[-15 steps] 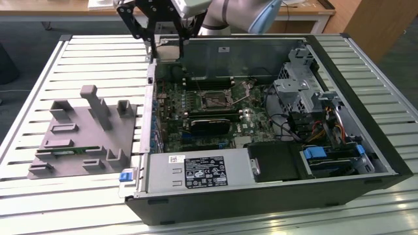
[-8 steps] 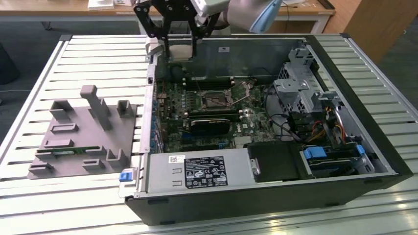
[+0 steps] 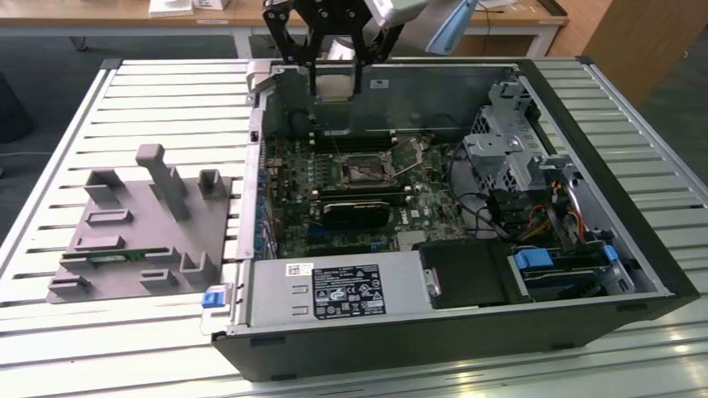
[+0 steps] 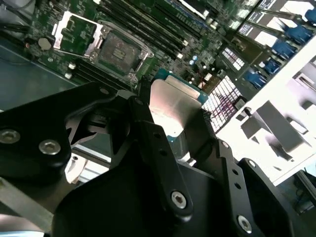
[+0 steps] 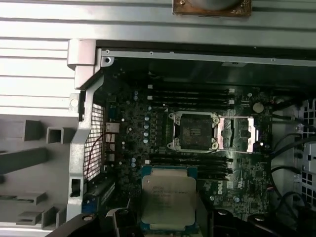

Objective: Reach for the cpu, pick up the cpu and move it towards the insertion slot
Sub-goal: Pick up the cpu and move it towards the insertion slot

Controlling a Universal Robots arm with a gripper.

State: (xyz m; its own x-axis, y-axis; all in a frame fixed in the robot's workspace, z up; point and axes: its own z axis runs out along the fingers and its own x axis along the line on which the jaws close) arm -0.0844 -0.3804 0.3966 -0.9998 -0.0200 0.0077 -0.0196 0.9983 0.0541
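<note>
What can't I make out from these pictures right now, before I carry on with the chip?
- How the fingers meet the chip: in the second wrist view the gripper body covers its lower part.
- The chip's lower edge in the first wrist view: cut off by the gripper.
- Height of the chip above the socket: no view settles it.
- Socket pins: too small in the exterior view.

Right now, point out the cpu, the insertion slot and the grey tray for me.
cpu (image 5: 168, 199): first wrist view, middle of its silvery top.
insertion slot (image 5: 191, 132): first wrist view, dark centre of the socket.
grey tray (image 3: 116, 240): exterior view, flat base between the blocks.
</note>
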